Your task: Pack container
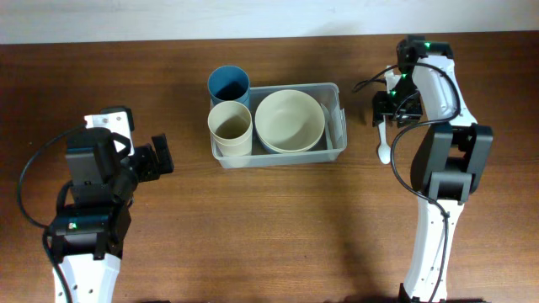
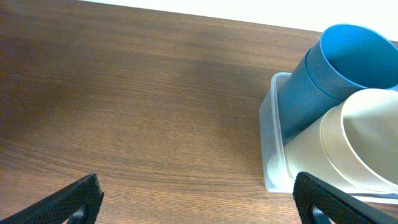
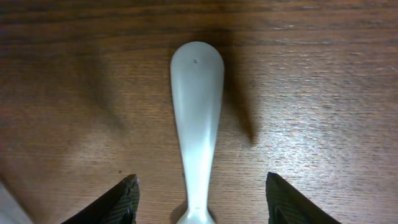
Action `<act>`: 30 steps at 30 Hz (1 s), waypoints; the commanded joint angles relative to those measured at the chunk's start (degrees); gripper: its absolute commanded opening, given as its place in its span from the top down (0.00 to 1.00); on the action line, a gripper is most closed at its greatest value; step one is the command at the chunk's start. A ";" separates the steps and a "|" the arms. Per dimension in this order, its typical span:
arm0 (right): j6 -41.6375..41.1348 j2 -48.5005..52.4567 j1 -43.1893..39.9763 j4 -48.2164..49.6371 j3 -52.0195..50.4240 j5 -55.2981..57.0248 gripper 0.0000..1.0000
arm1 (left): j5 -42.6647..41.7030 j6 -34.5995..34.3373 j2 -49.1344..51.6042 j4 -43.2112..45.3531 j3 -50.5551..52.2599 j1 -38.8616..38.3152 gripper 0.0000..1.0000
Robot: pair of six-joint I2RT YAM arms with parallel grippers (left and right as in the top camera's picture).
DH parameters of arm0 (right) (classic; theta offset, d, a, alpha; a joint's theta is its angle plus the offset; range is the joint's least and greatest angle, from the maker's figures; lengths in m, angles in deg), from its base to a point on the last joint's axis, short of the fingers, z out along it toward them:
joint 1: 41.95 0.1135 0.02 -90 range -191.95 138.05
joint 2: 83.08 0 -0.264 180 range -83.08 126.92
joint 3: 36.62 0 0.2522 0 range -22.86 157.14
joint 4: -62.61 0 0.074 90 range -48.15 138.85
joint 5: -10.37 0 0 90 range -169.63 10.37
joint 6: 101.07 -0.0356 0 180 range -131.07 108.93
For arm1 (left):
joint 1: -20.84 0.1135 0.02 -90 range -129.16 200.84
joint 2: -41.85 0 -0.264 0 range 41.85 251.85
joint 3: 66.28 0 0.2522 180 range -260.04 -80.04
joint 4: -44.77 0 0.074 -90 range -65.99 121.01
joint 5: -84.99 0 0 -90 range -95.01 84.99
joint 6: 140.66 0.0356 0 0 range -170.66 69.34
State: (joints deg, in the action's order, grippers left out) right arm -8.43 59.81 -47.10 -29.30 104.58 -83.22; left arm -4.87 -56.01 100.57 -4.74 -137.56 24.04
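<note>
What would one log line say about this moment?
container: blue cup, beige cup, bowl inside | spoon: on table, right of container | left jaws: open, empty | right jaws: open, astride spoon

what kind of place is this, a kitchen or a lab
Probably a robot lab bench, not a kitchen: a plain wooden table, the left gripper and right gripper over it, and tableware staged for packing, a clear container holding a bowl, a white spoon nearby.

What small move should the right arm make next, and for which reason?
Probably lower the right gripper and close it on the white spoon. Its jaws stand open on both sides of the handle, not touching, and the spoon lies on the table outside the container.
</note>
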 commanded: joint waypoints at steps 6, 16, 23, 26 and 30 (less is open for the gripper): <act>-2.10 0.00 2.56 0.46 -0.55 4.70 0.37 | -0.81 1.11 0.09 0.13 0.35 0.33 0.00; -2.08 0.00 2.49 0.79 -0.76 3.63 0.36 | -0.81 1.14 0.09 0.13 0.35 0.33 0.00; -2.05 0.00 2.49 3.02 -2.58 2.89 0.36 | -0.81 1.14 0.09 0.13 0.37 0.33 0.00; -2.05 0.00 2.49 3.26 -3.04 2.56 0.36 | -0.83 1.14 0.09 0.13 0.35 0.33 0.00; -2.05 0.00 2.45 3.63 -3.65 2.60 0.36 | -0.83 1.14 0.09 0.13 0.35 0.33 0.00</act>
State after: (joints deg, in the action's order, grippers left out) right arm -9.76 59.81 -44.67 -26.07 101.74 -80.12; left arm -4.87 -56.01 100.57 -4.74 -137.56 24.04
